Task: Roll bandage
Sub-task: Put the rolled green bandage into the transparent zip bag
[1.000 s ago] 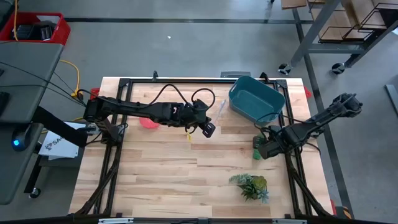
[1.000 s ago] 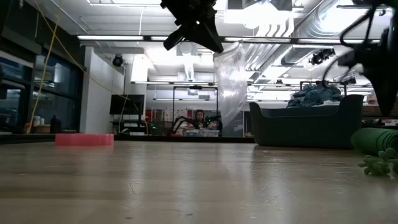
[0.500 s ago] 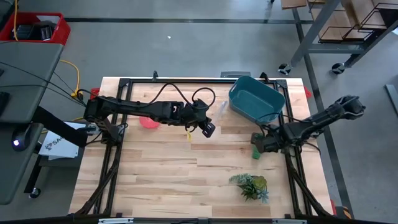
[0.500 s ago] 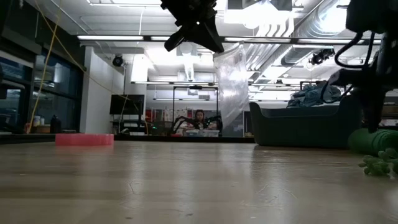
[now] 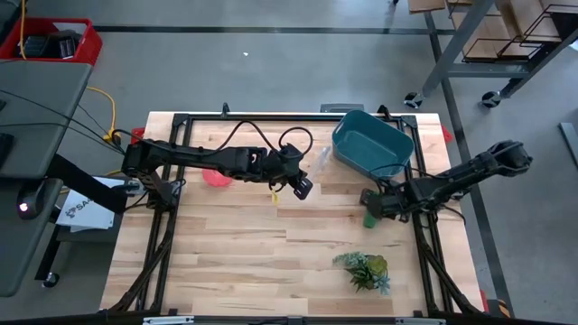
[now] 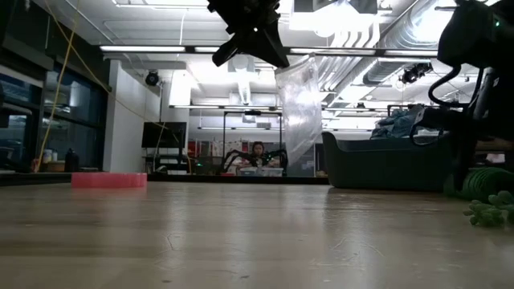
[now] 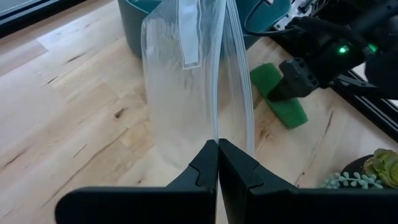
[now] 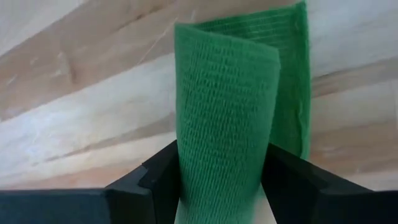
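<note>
The green bandage (image 5: pixel 368 218) lies on the wood table just near of the teal tub (image 5: pixel 372 143); it also shows in the left wrist view (image 7: pixel 281 98) and at the right of the low view (image 6: pixel 491 181). My right gripper (image 5: pixel 369 204) is low over the bandage's far end and part open around it. My left gripper (image 5: pixel 303 187) is raised above the table's middle and shut on a clear plastic bag (image 7: pixel 193 87), which hangs beside it in the low view (image 6: pixel 299 104). My right gripper has the bandage's folded-over end (image 8: pixel 224 149) between its two fingers (image 8: pixel 158 177). Two layers show there, curled over one another. The fingers come slanting down from the table's right. The rest of the strip (image 7: pixel 287 111) lies on the table. My left gripper pinches the bag's edge (image 7: pixel 218 134) between its shut fingertips. The bag is lifted, and its lower end hangs clear of the table.
A leafy plant sprig (image 5: pixel 364 269) lies near the table's front right. A flat red thing (image 5: pixel 215 177) lies under my left arm. A black frame runs around the table's edges. Bare wood shows across the front left.
My right gripper has gone toward the table's left and a little toward the far edge, coming down to the bandage. The bandage stays on the table. My left gripper and the bag have kept still.
</note>
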